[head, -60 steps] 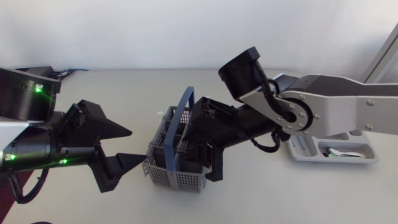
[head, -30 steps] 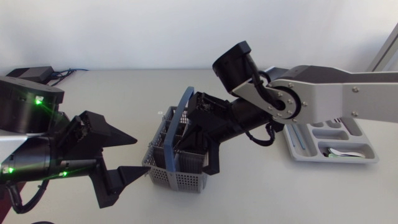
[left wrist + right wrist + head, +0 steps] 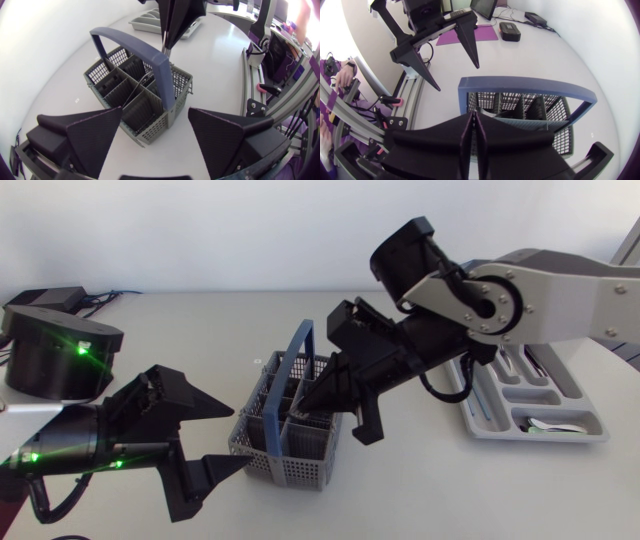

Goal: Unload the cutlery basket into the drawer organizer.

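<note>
The grey mesh cutlery basket [image 3: 285, 448] with its blue handle [image 3: 288, 370] stands mid-table. My right gripper [image 3: 308, 406] hangs over its far compartments, shut on a thin piece of cutlery [image 3: 163, 42] that runs down behind the handle; I cannot tell what kind. In the right wrist view its fingers [image 3: 474, 117] are pressed together just above the basket [image 3: 520, 102]. My left gripper [image 3: 235, 433] is open beside the basket's left end, one finger on each side of the near corner [image 3: 150, 127] without touching. The grey drawer organizer [image 3: 480, 430] lies at the right and holds a few utensils.
A small black box [image 3: 45, 298] with cables sits at the back left of the table. The organizer [image 3: 145, 20] lies behind my right gripper [image 3: 169, 44] in the left wrist view. Bare tabletop stretches in front of the basket and between it and the organizer.
My right gripper has shut over the basket and lifted a little. The left arm has slid lower and to the right, nearer the basket, still open.
</note>
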